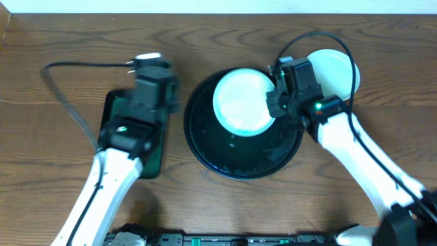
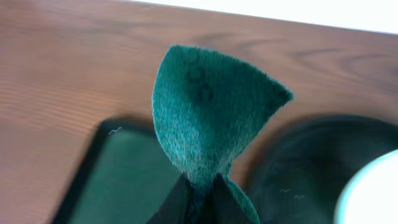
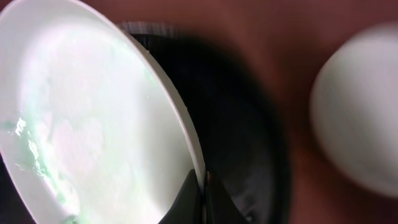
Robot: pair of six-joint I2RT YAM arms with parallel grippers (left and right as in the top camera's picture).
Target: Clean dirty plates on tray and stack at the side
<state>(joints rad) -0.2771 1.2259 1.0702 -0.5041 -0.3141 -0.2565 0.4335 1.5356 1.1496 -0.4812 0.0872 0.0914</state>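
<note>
Overhead: a plate [image 1: 240,102] is gripped at its rim by the right gripper [image 1: 275,102], over the black tray [image 1: 205,147]. A second plate [image 1: 339,68] is seen on the table [image 1: 68,41]. Left wrist: a green scouring pad [image 2: 211,118] is clamped in the left gripper [image 2: 200,185]. Right wrist: the rim is shown pinched tight.

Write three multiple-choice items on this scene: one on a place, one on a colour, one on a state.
1. Where does the loose plate lie? A on the table, right of the black tray; B at the table's left edge; C in the black tray.
2. What colour is the pad in the left gripper? A yellow; B green; C blue.
3. The right gripper is: A open; B shut on the pad; C shut on the held plate.
Answers: 1 A, overhead shows it beside the tray; 2 B, left wrist view; 3 C, its jaws pinch the rim.
</note>
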